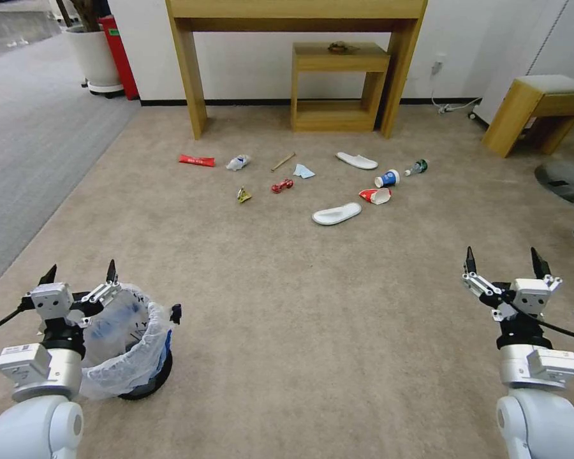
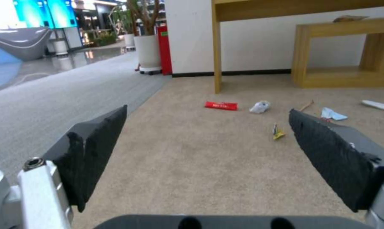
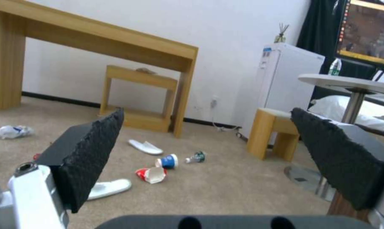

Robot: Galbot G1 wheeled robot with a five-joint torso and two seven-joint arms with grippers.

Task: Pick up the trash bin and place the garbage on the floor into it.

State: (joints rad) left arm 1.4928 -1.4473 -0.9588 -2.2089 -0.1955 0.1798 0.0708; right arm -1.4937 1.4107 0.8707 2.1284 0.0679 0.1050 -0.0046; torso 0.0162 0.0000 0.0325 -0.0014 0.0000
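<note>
From my head view, my left gripper (image 1: 80, 274) hangs with fingers spread pointing forward past the far-left side of the trash bin (image 1: 131, 357), which stands on the beige floor (image 1: 287, 306) at my left, its white bag folded over the rim. My right gripper (image 1: 507, 261) is also spread, holding nothing, well apart on my right. The garbage lies far ahead, before the wooden desk (image 1: 300, 13): a red wrapper (image 1: 196, 160), a crumpled tissue (image 1: 238, 162), a stick (image 1: 283, 161), a crushed can (image 1: 282, 185), a blue cup (image 1: 387, 178), a red cup (image 1: 375, 196), a small bottle (image 1: 416, 167) and two white slippers (image 1: 336, 214). Wide bare carpet lies between me and the litter; grey carpet (image 1: 25, 140) borders the floor's left edge. In my left wrist view the wrapper (image 2: 221, 105) shows white writing too small to read, with open carpet between my spread fingers (image 2: 94, 149). In my right wrist view the cups (image 3: 158, 168) and a slipper (image 3: 109, 188) lie between my spread pads (image 3: 90, 152), with a stool (image 3: 274, 133) near the floor's right edge.
</note>
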